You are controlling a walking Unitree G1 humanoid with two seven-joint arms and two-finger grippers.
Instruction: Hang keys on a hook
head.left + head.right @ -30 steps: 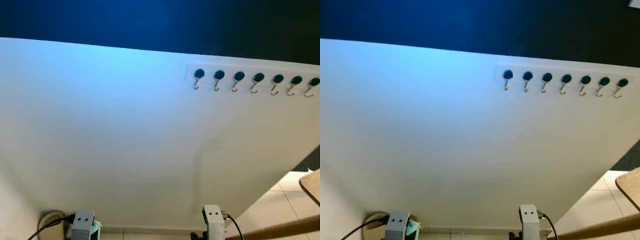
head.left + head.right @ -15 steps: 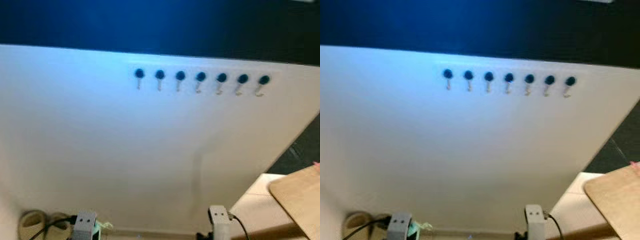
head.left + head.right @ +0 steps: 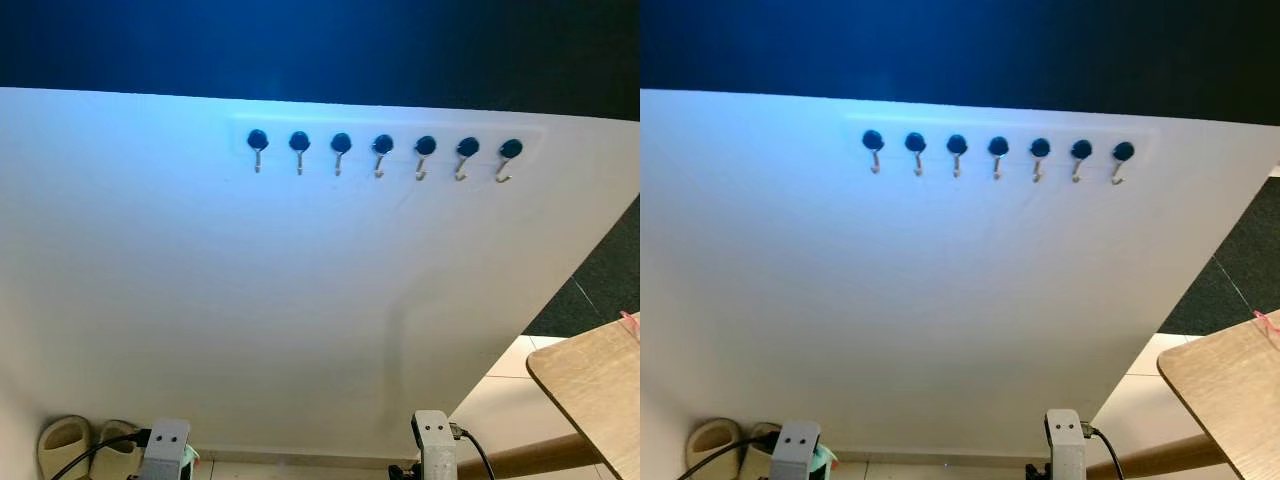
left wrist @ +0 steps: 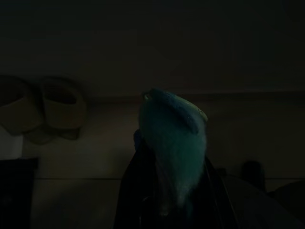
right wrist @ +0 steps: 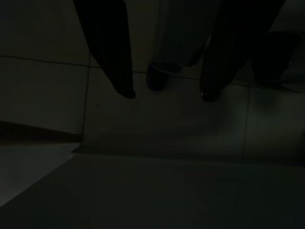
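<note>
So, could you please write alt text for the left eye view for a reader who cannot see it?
A row of seven dark-knobbed hooks, all bare, runs along the top of a white wall. Below it, a pair of beige slippers sits on the floor at left, and a wooden table corner juts in at right.

Sharp head views, bluish glare, dark wrist views
</note>
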